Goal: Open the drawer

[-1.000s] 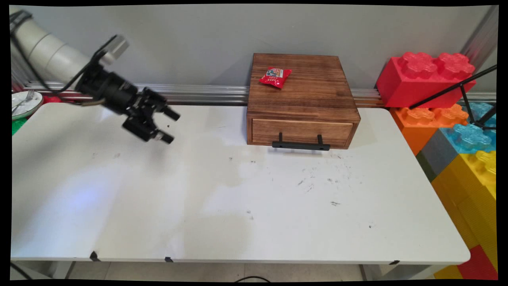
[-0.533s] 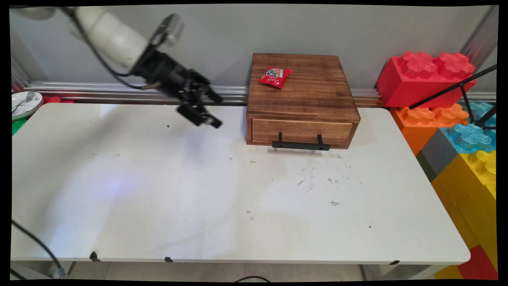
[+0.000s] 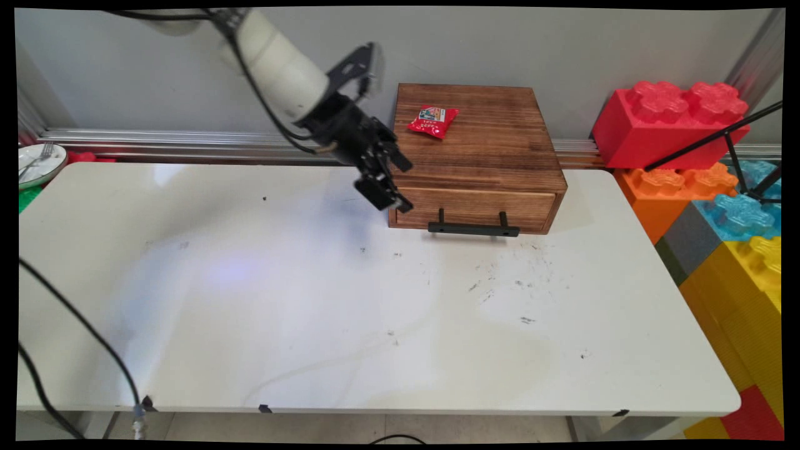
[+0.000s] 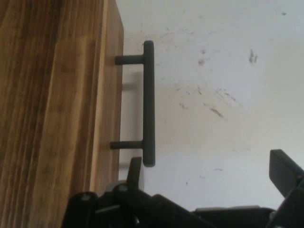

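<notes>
With the jaws spread wide and holding nothing, you have the gripper (image 3: 400, 185) hanging in the air at the left front corner of the wooden drawer box (image 3: 475, 147), above the tabletop (image 3: 312, 312). The main view places one finger against the box's top edge and the other level with the drawer front (image 3: 476, 208). Neither finger appears to touch the wood.

Check the hand view: the black bar handle (image 4: 148, 102) runs lengthwise ahead of the fingers, with its near end just beyond the left finger (image 4: 134, 172). The right finger (image 4: 285, 173) stands well apart over bare tabletop. The handle therefore sits off to one side of the gap, not centred in it.

If you approach the handle, shift the gripper sideways until the bar lies midway between the fingers. Keep the fingers clear of the two posts that join the bar to the drawer front. Leave room between the fingertips and the wood behind the bar.

A red snack packet (image 3: 433, 120) lies on top of the box, toward its back left, well apart from the gripper. Large toy building blocks (image 3: 672, 122) are stacked beyond the right end of the tabletop. A plate (image 3: 39, 162) with a fork sits past the far left corner.
</notes>
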### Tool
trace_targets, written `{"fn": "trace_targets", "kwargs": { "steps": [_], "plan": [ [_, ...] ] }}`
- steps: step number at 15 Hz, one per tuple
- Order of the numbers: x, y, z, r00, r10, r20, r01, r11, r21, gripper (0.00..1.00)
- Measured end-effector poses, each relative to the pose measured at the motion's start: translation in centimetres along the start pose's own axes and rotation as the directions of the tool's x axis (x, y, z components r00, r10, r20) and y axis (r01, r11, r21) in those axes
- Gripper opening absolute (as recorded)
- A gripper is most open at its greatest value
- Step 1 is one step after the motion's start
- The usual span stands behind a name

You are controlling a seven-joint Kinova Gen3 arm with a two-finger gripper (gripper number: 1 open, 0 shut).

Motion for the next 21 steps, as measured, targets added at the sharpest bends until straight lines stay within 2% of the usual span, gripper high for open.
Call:
{"fn": "trace_targets", "kwargs": {
  "steps": [6,12,21],
  "plan": [
    [2.5,-1.0,7.2,0.997,0.053,0.061,-0.053,0.999,-0.009,1.00],
    [2.9,-1.6,13.0,0.993,0.052,0.102,-0.050,0.999,-0.021,1.00],
    [2.7,-1.9,18.0,0.992,0.024,0.124,-0.023,1.000,-0.012,1.00]
  ]
}}
